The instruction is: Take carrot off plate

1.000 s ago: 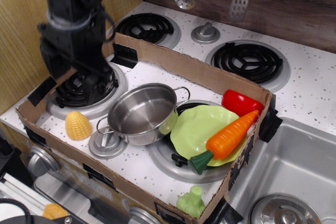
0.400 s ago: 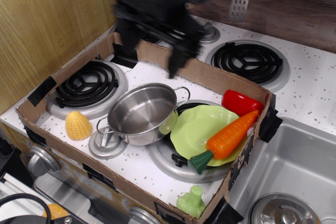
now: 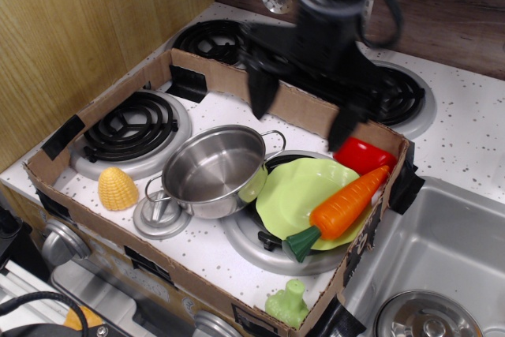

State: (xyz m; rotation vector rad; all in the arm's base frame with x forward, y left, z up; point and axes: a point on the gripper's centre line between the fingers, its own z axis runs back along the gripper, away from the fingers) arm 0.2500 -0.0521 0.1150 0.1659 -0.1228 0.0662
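Note:
The orange carrot (image 3: 345, 204) with its dark green stem end lies across the right side of the light-green scalloped plate (image 3: 293, 188), stem pointing to the front. The plate rests tilted on the front right burner, leaning against the steel pot. My black gripper (image 3: 302, 112) is blurred by motion. It hangs above the back cardboard wall, up and behind the plate, well clear of the carrot. Its two fingers (image 3: 261, 95) are spread wide apart and hold nothing.
A steel pot (image 3: 213, 167) stands left of the plate, touching it. A red pepper (image 3: 362, 154) lies behind the carrot. A yellow corn cob (image 3: 117, 189) sits front left. A low cardboard wall (image 3: 102, 222) rings the stove. A sink (image 3: 442, 258) lies at the right.
My gripper has swept from the far left burner across the back to the right, and now hangs behind the plate. The carrot, plate and pot have not moved.

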